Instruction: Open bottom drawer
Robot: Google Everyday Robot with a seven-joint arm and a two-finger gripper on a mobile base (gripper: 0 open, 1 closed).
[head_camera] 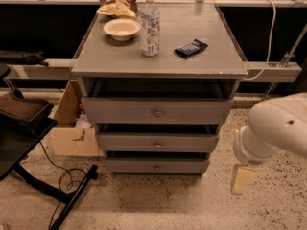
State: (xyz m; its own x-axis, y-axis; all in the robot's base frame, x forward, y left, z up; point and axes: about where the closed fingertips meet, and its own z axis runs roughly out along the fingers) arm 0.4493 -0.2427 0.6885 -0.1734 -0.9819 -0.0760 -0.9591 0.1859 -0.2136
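Note:
The bottom drawer (157, 166) is the narrowest grey front of three, low under the grey table, with a small round knob (157, 167) at its middle. It looks shut or nearly so. Above it are the mid-sized drawer (157, 142) and the widest drawer (156, 111). My white arm (276, 131) comes in from the right edge. My gripper (242, 178) hangs below it, pale yellow, to the right of the bottom drawer and apart from it.
The table top (211, 59) bears a white bowl (121, 28), a water bottle (150, 25), a dark snack packet (190, 48) and a chip bag (117, 1). A cardboard box (72, 123) stands left of the drawers. A black stand and cable (62, 195) lie on the floor at left.

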